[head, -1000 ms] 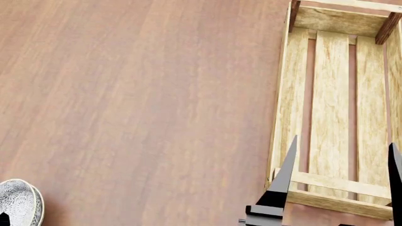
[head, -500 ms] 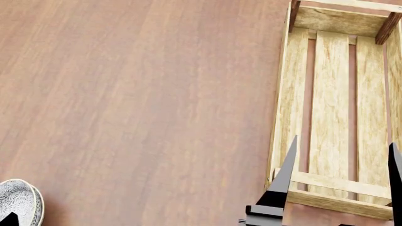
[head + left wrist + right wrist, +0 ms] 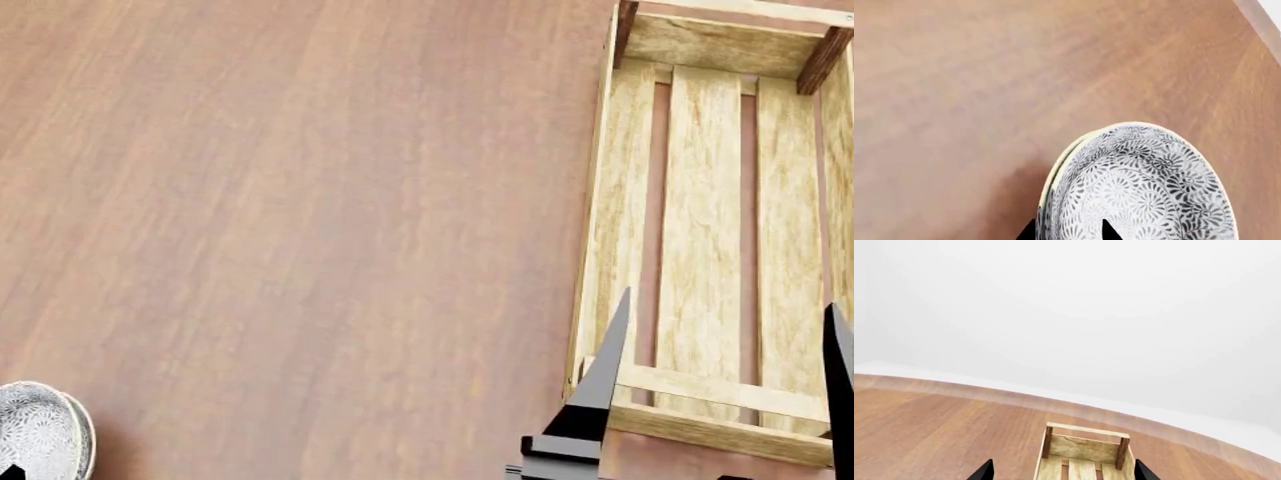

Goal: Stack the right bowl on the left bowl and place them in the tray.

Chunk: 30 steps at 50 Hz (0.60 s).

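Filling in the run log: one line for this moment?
left gripper: astride patterned bowl rim | right gripper: open, above tray | tray: empty

Right gripper [image 3: 727, 375]: jaws spread wide apart, both dark tapered fingers pointing forward and level, nothing between them. Its fingertips [image 3: 984, 471] barely enter the right wrist view.

Left gripper [image 3: 1067, 231]: only two dark fingertip points visible in the left wrist view, one to each side of a patterned bowl rim. Contact cannot be confirmed. The head view shows one tip only.
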{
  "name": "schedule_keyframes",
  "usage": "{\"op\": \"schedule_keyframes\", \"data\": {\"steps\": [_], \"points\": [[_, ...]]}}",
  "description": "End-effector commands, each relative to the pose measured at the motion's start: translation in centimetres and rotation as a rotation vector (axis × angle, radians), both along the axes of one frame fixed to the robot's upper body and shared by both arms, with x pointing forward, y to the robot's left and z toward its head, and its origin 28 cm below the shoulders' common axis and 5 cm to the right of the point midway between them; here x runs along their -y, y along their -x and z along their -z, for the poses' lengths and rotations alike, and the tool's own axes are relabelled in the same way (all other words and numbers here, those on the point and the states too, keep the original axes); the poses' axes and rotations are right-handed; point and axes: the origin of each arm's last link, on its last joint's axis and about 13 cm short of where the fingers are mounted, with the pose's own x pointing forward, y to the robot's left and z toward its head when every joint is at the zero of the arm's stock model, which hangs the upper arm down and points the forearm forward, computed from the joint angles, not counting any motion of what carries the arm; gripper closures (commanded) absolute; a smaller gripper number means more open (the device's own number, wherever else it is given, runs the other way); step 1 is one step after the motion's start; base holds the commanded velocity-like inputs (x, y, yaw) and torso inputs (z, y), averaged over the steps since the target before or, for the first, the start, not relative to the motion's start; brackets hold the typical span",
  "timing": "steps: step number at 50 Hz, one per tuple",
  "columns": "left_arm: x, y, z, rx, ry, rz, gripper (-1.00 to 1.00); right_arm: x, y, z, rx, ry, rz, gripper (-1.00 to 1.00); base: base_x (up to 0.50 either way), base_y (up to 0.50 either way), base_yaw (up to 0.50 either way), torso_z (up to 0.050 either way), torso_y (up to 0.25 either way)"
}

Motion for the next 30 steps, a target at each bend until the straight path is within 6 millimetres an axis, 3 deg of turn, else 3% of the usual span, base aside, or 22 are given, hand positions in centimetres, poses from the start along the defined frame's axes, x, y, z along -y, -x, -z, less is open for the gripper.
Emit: {"op": "schedule_keyframes", "data": {"steps": [1, 16, 30], "points": [[0.1, 0.1, 0.5, -0.024, 0.000, -0.003, 1.00, 0.0, 0.0, 0.0, 0.002, 0.000, -0.001, -1.00, 0.00, 0.00, 0.00, 0.000, 0.000], [0.1, 0.1, -0.2, -0.008, -0.010, 0.003, 1.00, 0.0, 0.0, 0.0, 0.001, -0.002, 0.000, -1.00, 0.00, 0.00, 0.00, 0.000, 0.000], [2.3, 0.4, -3.8, 0.156, -0.161, 0.080, 1.00, 0.1, 0.0, 0.0, 0.003, -0.004, 0.003, -1.00, 0.00, 0.00, 0.00, 0.000, 0.000]]}}
